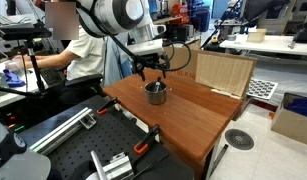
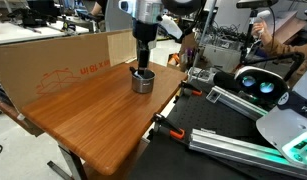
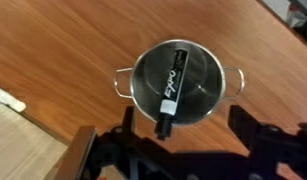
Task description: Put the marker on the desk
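Note:
The marker (image 3: pixel 174 85), black with white lettering, lies slanted inside a small metal pot (image 3: pixel 208 95), its cap end sticking out over the rim toward my gripper. The pot stands on the reddish-brown desk (image 3: pixel 73 50), seen in both exterior views (image 1: pixel 156 94) (image 2: pixel 142 83). My gripper (image 3: pixel 185 128) hangs just above the pot in both exterior views (image 1: pixel 153 72) (image 2: pixel 142 64). It is open, with one finger on each side of the pot's near rim, and holds nothing. The marker shows in the exterior views.
A cardboard box (image 1: pixel 224 72) stands along the desk's (image 1: pixel 198 115) far edge; it also shows in an exterior view (image 2: pixel 53 62). A black workbench with rails (image 1: pixel 78 140) (image 2: pixel 243 135) adjoins the desk. Orange clamps (image 2: pixel 174 130) sit at the desk edge. A person (image 1: pixel 78 45) sits behind.

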Tool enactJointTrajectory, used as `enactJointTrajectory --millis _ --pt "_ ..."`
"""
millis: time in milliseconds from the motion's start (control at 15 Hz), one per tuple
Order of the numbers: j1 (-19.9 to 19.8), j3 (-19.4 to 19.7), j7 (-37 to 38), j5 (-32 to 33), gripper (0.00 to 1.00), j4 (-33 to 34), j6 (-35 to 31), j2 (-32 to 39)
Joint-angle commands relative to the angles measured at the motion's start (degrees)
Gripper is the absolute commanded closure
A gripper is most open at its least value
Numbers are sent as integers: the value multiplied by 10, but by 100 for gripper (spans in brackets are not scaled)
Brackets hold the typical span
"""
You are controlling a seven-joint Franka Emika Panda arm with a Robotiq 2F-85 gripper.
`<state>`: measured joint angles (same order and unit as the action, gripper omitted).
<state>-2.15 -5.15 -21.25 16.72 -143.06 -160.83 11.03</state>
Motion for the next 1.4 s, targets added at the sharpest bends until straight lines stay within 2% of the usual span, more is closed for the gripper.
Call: enactJointTrajectory --millis 0,200,667,1000,1067,1133,1333 --pt "-28 -45 -102 -105 0 13 -30 37" --pt "-60 -83 -161 -170 0 18 -30 44" --pt "-101 -113 -221 -236 0 11 -38 34" --pt "-139 -137 -288 -318 0 20 -31 42" --pt "-148 -143 -307 -339 25 23 -28 43" --pt "-151 -141 -318 -348 26 25 -23 43" --pt "-152 -131 -338 -362 49 30 -17 45"
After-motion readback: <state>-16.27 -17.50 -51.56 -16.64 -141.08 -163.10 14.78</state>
